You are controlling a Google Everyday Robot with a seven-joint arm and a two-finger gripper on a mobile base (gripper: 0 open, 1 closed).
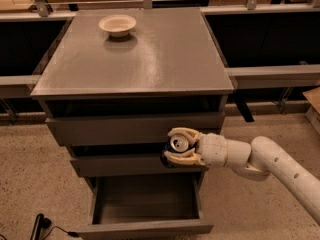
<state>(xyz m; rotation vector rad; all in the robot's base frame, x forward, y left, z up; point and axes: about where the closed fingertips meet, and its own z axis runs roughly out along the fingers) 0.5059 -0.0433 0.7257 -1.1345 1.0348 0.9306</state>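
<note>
My gripper (176,145) is shut on a dark drink can (177,144) whose silver top faces the camera. The white arm (260,161) comes in from the lower right. The can and gripper hang in front of the middle drawer (120,165) of a grey cabinet, above the pulled-out bottom drawer (145,204). The bottom drawer looks bare inside. A white bowl (117,25) sits on the cabinet top (150,59) near the back, left of centre.
Dark shelving and metal rails run behind and beside the cabinet. A black cable (45,226) lies on the speckled floor at the lower left. A cardboard box edge (314,106) shows at the far right.
</note>
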